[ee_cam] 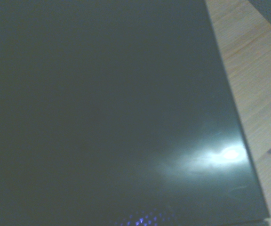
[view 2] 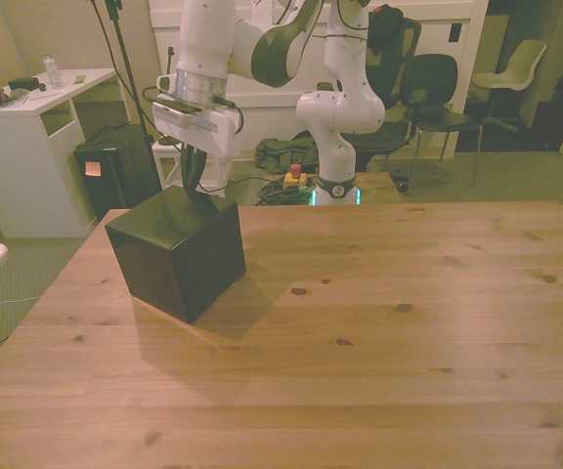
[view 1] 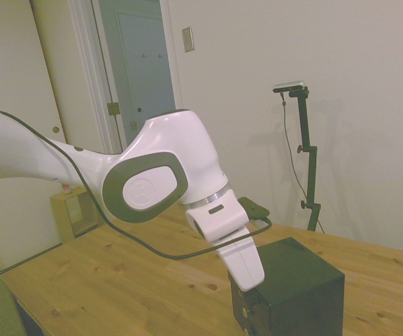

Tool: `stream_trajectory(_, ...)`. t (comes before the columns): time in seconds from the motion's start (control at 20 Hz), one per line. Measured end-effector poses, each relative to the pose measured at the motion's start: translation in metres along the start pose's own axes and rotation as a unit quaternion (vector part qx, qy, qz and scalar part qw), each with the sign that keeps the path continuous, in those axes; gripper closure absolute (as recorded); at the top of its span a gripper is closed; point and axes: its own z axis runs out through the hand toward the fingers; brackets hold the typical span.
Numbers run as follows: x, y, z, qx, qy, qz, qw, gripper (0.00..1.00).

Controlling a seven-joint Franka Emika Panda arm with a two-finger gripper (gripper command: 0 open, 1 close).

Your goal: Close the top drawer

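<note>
Black cabinet, one, on one wooden table; the hand's state cannot be told.

Black cabinet – pale wood table, white arm.

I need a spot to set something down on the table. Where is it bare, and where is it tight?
Bare: the wooden table from the black cabinet across to the front view's right edge, and the whole near strip. Also a narrow strip between cabinet and the front view's left edge. Crowded: the cabinet's far side, where the gripper comes down behind it.
</note>
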Motion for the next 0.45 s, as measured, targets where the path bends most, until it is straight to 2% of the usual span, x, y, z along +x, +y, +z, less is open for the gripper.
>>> stream_trajectory(0.45,-0.090,-0.014,-0.018,0.020,-0.021,-0.072,0.9970,1.00)
